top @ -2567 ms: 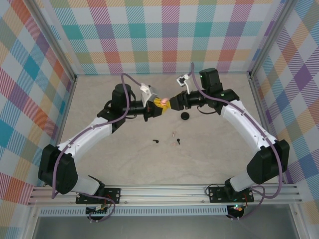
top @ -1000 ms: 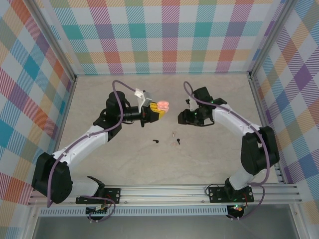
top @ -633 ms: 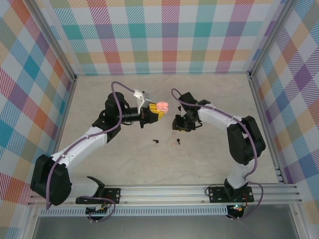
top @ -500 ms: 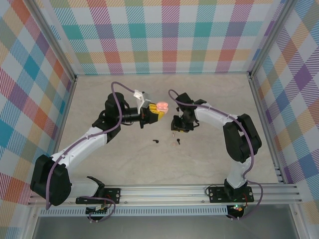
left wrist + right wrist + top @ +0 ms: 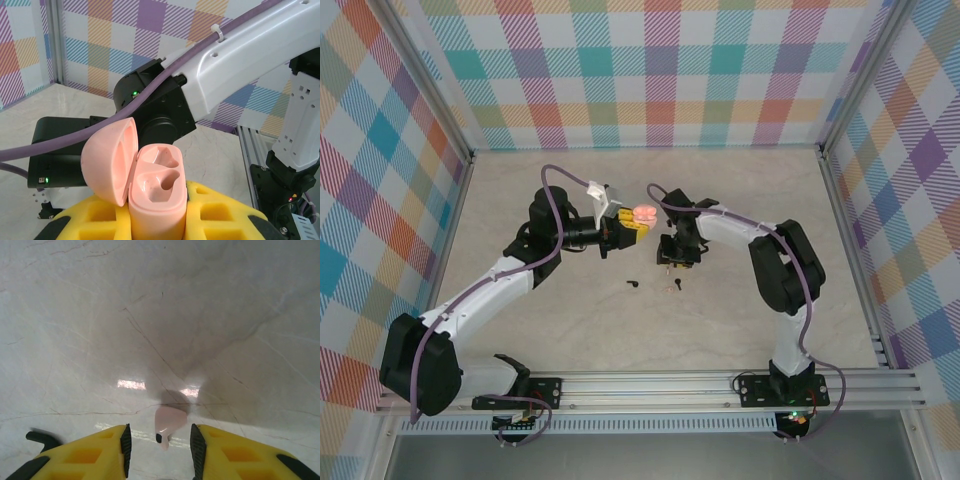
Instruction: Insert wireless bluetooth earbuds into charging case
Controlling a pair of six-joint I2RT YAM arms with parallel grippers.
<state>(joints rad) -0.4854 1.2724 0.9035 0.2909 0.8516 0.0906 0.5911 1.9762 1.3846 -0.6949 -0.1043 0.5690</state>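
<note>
No legible text, labels, brand marks or numbers on anything in view.

I work from three cameras. The top one sits high above and behind the arm bases, looking down and forward over the whole table [image 5: 570, 330] to the plaid back wall [image 5: 660, 70]. The left wrist camera looks out over its own yellow fingers [image 5: 225, 215], facing roughly level, very close to the pink charging case [image 5: 157, 200], with the right arm [image 5: 250, 65] just beyond; the top view shares both. The right wrist camera points steeply down at the marble tabletop, close up, its yellow fingers [image 5: 90, 452] at the bottom edge either side of a pale earbud [image 5: 169, 424]; the top view shares that patch near the table's middle.
</note>
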